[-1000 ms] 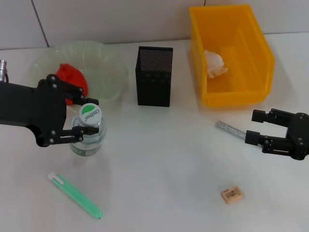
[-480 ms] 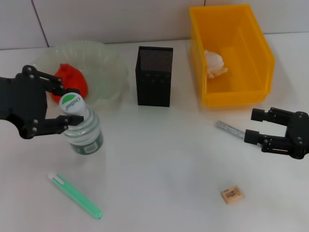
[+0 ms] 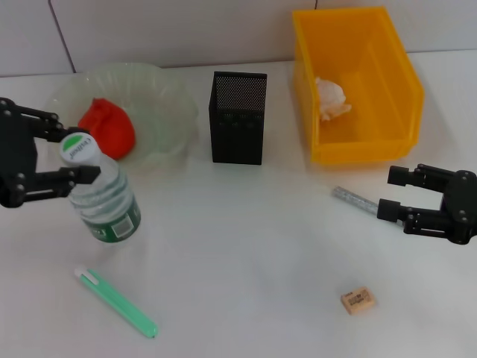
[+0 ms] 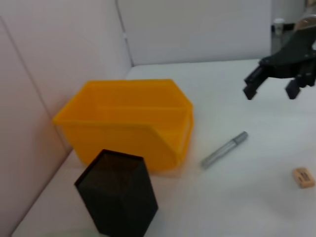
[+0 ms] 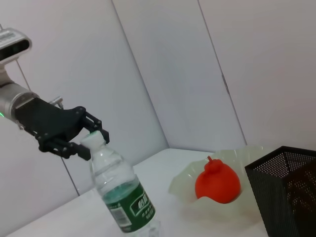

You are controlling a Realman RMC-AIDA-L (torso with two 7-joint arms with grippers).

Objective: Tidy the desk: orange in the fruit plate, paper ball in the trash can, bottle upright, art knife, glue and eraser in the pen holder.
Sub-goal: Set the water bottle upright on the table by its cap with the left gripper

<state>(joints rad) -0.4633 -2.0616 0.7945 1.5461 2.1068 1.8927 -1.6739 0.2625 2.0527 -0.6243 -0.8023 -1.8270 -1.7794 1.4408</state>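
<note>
My left gripper point(image 3: 83, 155) is shut on the white cap of the bottle point(image 3: 108, 205), which leans left with its base on the table. From the right wrist, the bottle point(image 5: 121, 192) tilts under the left gripper point(image 5: 91, 140). The orange point(image 3: 108, 127) lies in the fruit plate point(image 3: 171, 97), and the paper ball point(image 3: 332, 98) is in the trash can point(image 3: 406, 82). My right gripper point(image 3: 390, 194) stands open and empty beside a silver stick point(image 3: 356, 200). A green stick point(image 3: 115, 302) lies front left; which one is art knife or glue I cannot tell. The eraser point(image 3: 358, 300) lies front right.
The pen holder point(image 3: 238, 119) stands between plate and trash can, with nothing showing above its rim. The left wrist view shows the trash can point(image 4: 123, 118), the pen holder point(image 4: 118, 197), the silver stick point(image 4: 224, 149) and the eraser point(image 4: 302, 177). A wall runs behind the table.
My left gripper has moved left with the bottle's cap. The bottle went from upright to leaning left, and its base slid a little left. The right arm has not moved.
</note>
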